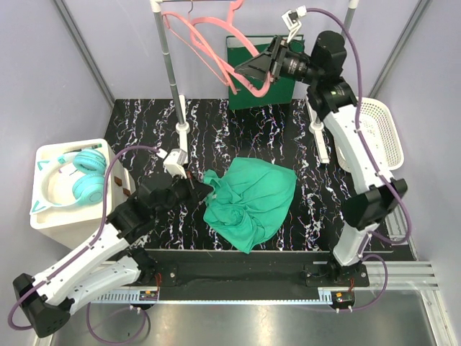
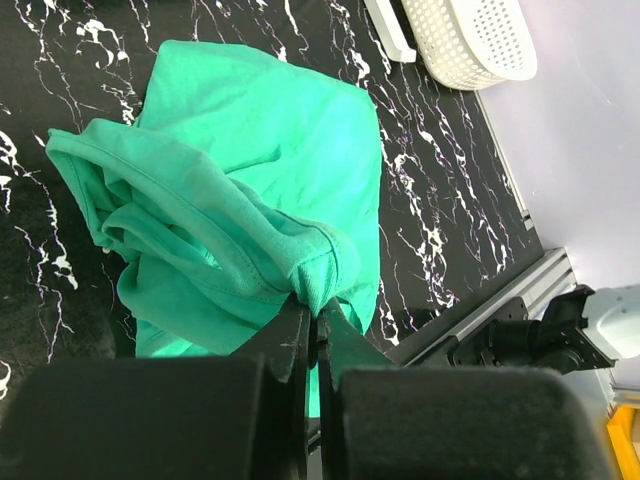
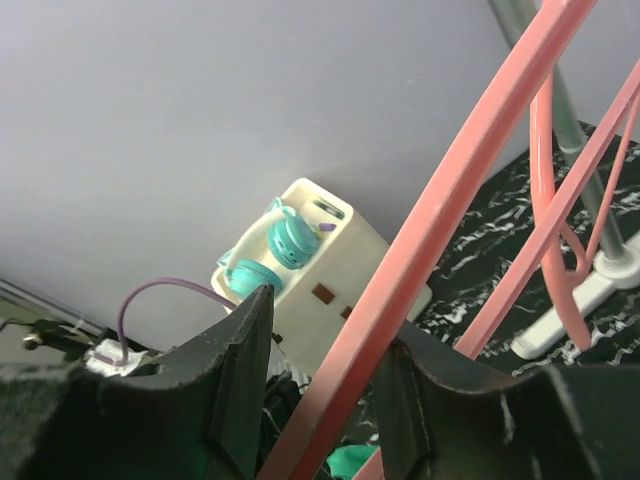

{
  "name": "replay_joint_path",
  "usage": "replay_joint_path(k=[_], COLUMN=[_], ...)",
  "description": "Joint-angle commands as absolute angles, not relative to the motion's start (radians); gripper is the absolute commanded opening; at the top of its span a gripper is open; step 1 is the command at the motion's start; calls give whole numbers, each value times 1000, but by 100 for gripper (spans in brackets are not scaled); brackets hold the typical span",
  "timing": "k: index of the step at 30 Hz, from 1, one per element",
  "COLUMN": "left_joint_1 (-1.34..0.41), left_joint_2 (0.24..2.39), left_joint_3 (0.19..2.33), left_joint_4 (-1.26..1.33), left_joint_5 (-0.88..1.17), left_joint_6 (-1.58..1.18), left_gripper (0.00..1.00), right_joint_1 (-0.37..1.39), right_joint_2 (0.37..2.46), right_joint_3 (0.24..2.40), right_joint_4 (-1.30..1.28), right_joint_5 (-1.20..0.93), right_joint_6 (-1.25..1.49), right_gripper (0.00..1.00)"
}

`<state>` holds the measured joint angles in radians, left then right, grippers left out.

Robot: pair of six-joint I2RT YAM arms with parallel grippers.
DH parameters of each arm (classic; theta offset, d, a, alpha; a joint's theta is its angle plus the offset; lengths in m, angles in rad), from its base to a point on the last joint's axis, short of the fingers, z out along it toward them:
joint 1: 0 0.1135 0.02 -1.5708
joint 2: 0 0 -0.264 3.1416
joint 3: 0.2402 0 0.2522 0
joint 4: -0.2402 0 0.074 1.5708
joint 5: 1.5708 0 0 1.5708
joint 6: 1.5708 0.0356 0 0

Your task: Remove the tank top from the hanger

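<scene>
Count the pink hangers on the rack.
2: one hanger held by the right gripper near the rack's middle, another hanger hanging left of it by the rack pole. Overlap may hide more.

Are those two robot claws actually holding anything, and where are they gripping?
The left gripper pinches the green top at a bunched hem edge. The right gripper clasps the pink hanger on its lower bar.

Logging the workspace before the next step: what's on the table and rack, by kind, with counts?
Green tank top: 1
Pink hanger: 2
Teal headphones: 1
White basket: 1
Cream box under the headphones: 1
Green board against the back wall: 1
Clothes rack: 1
Total: 8
</scene>
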<state>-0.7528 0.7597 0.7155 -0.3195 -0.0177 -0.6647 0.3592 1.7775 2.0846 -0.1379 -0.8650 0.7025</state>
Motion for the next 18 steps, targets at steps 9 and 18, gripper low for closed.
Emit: replay_joint_path(k=[9,18], left_joint_1=[-758,-756], left_joint_2=[721,722], left_joint_3=[706,707], left_joint_4=[-262,-265], left_joint_5=[23,26], left_joint_6=[-687,-690], left_gripper=[0,0], right_joint_1=[344,341], right_joint_2=[1942,1999], right_joint_3=[2233,2252], right_joint_4=[31,14], right_joint_5=[-919,-882], right_joint_6=[914,934], right_gripper=[0,0])
